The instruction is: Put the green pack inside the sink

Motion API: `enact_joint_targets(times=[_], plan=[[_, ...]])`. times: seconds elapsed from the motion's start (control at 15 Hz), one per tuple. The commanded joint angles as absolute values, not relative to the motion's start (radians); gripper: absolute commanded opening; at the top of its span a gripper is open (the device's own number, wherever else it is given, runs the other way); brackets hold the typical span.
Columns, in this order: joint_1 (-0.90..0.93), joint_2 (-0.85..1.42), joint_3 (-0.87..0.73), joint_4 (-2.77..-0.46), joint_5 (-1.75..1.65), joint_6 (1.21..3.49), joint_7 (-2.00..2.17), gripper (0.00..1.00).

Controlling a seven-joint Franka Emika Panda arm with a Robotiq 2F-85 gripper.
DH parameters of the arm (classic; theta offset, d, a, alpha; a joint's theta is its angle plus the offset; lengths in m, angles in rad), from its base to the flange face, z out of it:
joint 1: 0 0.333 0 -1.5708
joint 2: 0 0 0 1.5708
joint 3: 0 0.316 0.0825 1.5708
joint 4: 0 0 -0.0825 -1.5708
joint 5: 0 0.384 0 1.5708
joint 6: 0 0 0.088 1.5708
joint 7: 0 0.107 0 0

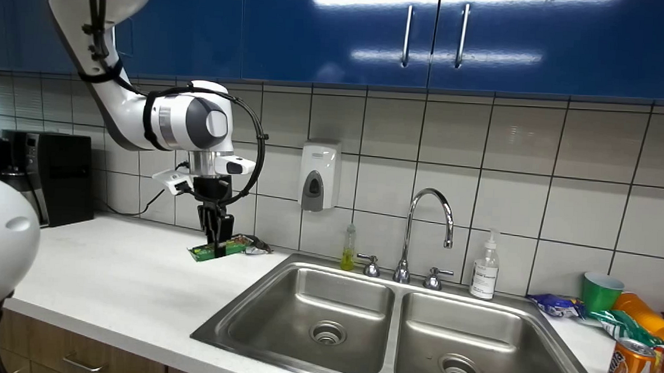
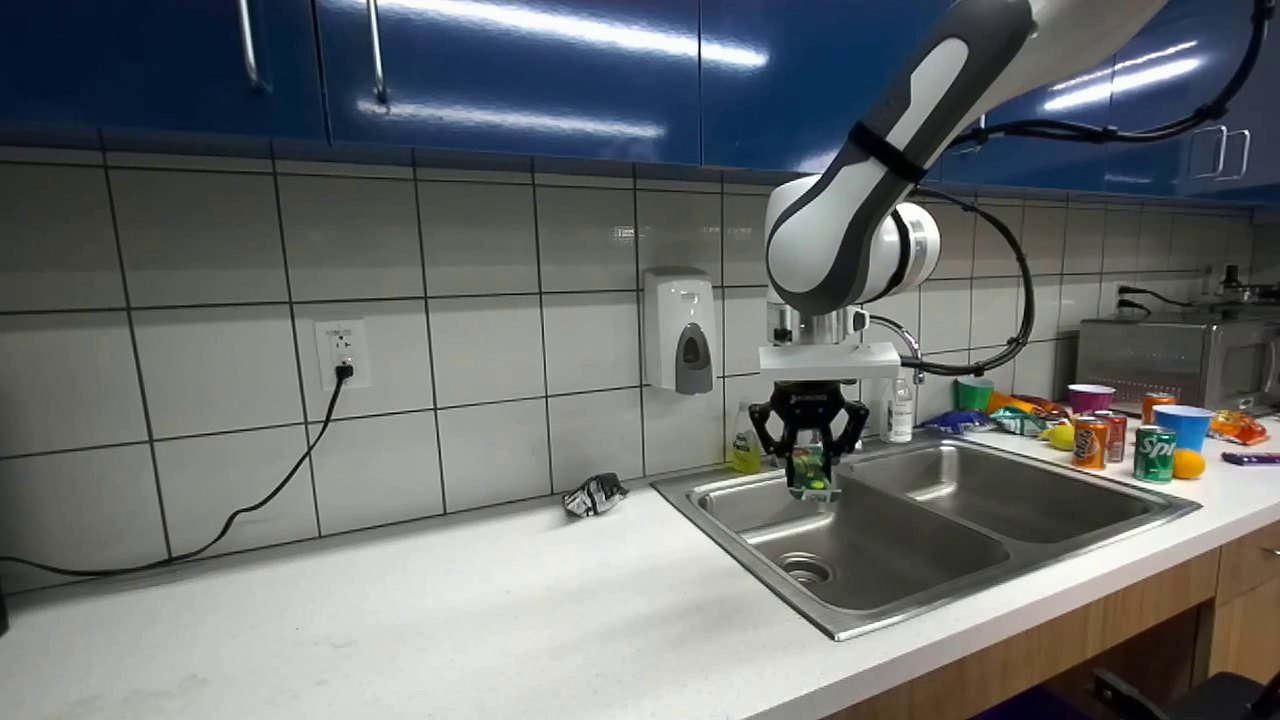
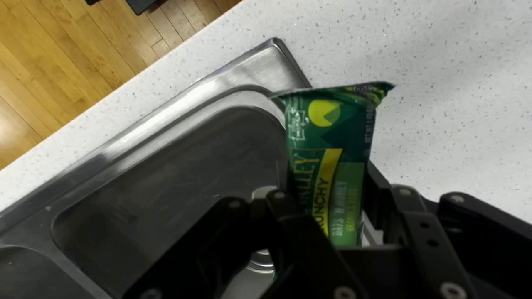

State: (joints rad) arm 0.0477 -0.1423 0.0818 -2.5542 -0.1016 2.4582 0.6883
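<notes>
counter (image 2: 430, 620); double sink (image 1: 394, 335); one held pack (image 3: 330, 160)

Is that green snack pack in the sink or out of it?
Out. The gripper holds the green pack in the air, and in an exterior view it shows outside the rim of the sink.

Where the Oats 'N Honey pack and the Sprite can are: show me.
Oats 'N Honey pack (image 3: 330, 164), in the wrist view: its printed front.
Sprite can (image 2: 1155, 455), in an exterior view: its label.
</notes>
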Motion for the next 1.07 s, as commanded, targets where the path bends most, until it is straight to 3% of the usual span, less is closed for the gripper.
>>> enact_joint_targets(times=[0.0, 1.0], plan=[[0.023, -0.097, 0.089, -2.534, -0.128, 2.48, 0.709, 0.17], [0.018, 0.152, -0.05, -2.413, -0.235, 2.586, 0.777, 0.17]])
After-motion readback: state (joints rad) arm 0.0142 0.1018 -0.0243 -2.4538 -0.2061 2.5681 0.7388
